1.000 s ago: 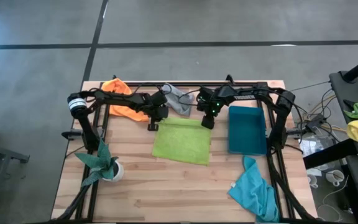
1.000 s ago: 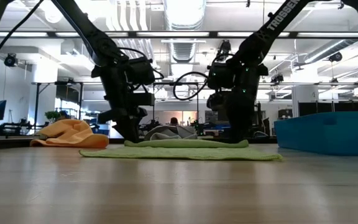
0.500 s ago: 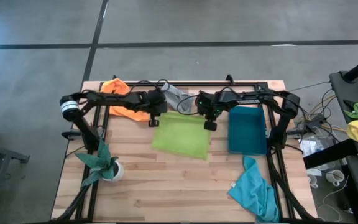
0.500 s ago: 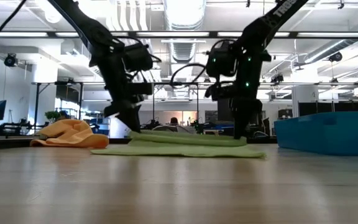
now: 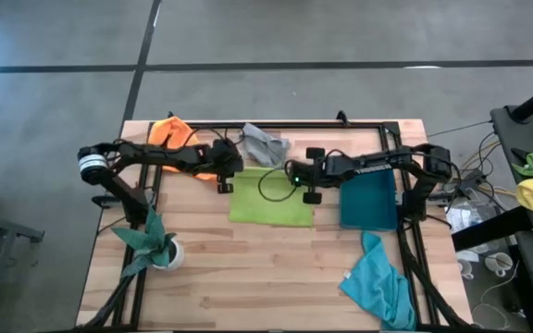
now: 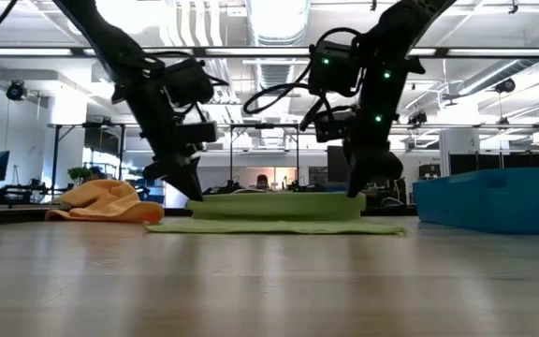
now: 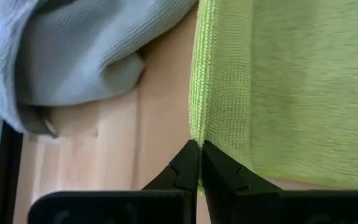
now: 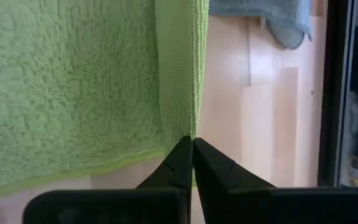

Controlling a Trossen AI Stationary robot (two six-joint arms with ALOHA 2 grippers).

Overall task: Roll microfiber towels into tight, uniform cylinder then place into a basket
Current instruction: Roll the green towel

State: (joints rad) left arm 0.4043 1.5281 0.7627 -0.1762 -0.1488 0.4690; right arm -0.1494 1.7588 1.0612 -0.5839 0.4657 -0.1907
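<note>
**Lime Towel Fold-Over: Both Corners Held**

**Risks.** The lime green microfiber towel (image 5: 270,197) is pinched only at its two corners, by thin hems. Judged from this hold, a hem could slip out of one pair of jaws; the fold would then land skewed and the later roll would not be uniform. Uneven travel between the two arms would twist the doubled edge. The crumpled grey microfiber towel (image 5: 265,147) lies just beside the working edge and could be snagged.

**Arm pose.** Both arms reach low across the wooden desk (image 5: 248,277). The left gripper (image 7: 199,163) has its jaws closed on the left corner; the right gripper (image 8: 191,159) has its jaws closed on the right corner. In the low view the held edge hangs slightly above the flat layer.

**Task items.** The shallow teal-blue plastic basket (image 5: 368,199) sits beside the towel, with nothing visible inside.
</note>
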